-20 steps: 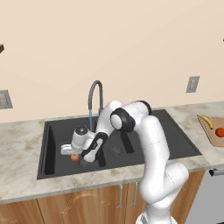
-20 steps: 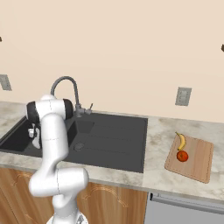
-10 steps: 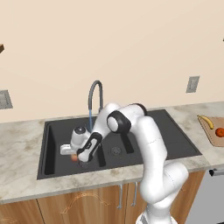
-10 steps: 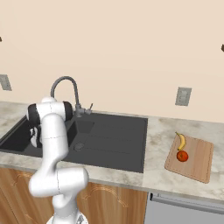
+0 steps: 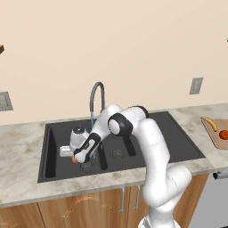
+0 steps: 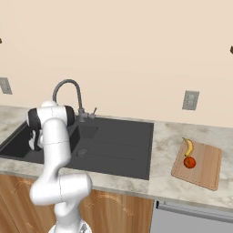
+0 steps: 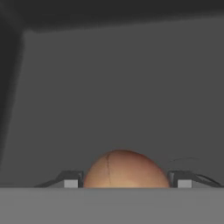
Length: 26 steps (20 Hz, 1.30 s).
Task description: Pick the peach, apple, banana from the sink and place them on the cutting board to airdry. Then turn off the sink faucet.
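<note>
Two-finger gripper point(image 7: 124, 183) w/ tips either side of round orange-pink peach point(image 7: 126, 169) in matte black sink's point(image 5: 53, 153) large basin; clenched or not: cannot tell. Best centred, squeezed firm before lift.

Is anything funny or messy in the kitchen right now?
Nothing is spilled or broken. The sink faucet is running a thin blue stream into the sink. The banana and a red fruit lie neatly on the cutting board.
</note>
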Tool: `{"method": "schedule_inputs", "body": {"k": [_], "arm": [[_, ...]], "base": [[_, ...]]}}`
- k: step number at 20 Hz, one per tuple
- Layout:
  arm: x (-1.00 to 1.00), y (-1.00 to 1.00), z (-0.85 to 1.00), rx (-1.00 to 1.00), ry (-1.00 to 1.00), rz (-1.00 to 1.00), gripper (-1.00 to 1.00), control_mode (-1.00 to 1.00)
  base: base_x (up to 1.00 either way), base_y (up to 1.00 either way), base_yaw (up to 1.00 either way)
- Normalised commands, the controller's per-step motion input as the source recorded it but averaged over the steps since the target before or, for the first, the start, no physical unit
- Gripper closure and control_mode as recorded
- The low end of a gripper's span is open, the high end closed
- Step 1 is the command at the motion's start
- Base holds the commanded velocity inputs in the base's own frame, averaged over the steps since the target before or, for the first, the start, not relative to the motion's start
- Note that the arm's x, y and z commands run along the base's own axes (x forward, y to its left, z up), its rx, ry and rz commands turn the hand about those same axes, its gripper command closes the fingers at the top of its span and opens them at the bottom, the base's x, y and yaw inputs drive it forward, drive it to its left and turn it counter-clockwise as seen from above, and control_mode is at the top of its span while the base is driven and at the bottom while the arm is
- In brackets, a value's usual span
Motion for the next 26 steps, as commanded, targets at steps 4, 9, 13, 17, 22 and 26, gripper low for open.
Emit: {"method": "schedule_inputs", "body": {"k": [4, 9, 13, 17, 22, 26], "arm": [[0.0, 0.0, 0.55, 0.0, 0.0, 0.0, 1.0, -1.0], [-0.06, 0.0, 0.86, 0.02, 0.0, 0.01, 1.0, -1.0], [-0.06, 0.02, 0.95, 0.02, 0.0, 0.02, 1.0, -1.0], [-0.12, 0.0, 0.97, 0.02, 0.0, 0.03, 1.0, -1.0], [-0.07, 0.0, 0.87, 0.01, 0.0, 0.03, 1.0, -1.0], [-0.19, 0.0, 0.76, 0.0, -0.06, 0.04, 1.0, -1.0]], "base": [[0.0, 0.0, 0.0], [0.0, 0.0, 0.0], [0.0, 0.0, 0.0], [0.0, 0.0, 0.0], [0.0, 0.0, 0.0], [0.0, 0.0, 0.0]]}}
